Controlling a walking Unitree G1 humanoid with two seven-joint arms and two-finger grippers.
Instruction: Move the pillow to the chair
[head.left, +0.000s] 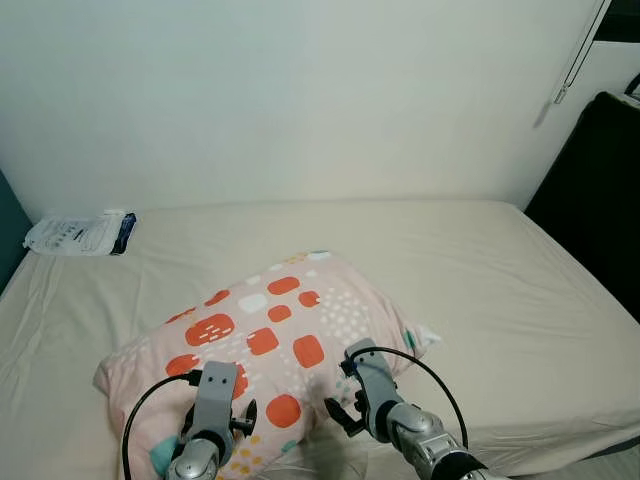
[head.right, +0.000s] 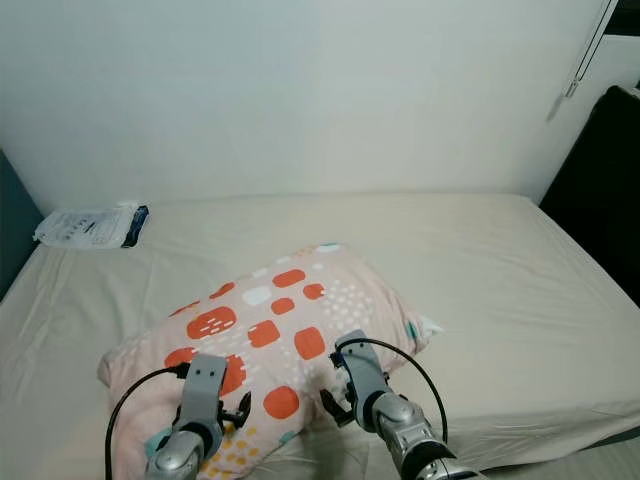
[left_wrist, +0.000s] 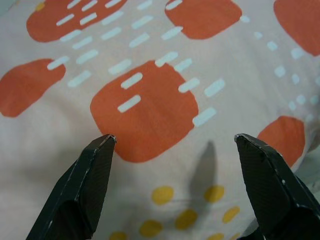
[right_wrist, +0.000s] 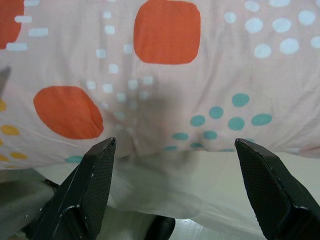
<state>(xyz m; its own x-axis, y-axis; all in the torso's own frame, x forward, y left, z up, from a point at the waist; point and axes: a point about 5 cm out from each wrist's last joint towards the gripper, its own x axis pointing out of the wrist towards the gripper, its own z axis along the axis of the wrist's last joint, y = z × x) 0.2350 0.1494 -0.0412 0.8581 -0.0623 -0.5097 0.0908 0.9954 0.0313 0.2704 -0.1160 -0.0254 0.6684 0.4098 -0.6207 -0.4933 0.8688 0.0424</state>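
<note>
Pillow (head.left: 270, 340) on bed (head.left: 520, 300), left gripper (left_wrist: 175, 142) and right gripper (right_wrist: 175, 145) spread wide — just short of it

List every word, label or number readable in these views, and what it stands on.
No text here can be read.
White packet at the bed's far left corner: dark print, too small and blurred to read.
Pillow: only orange patches, dashes and dots, no lettering.
</note>
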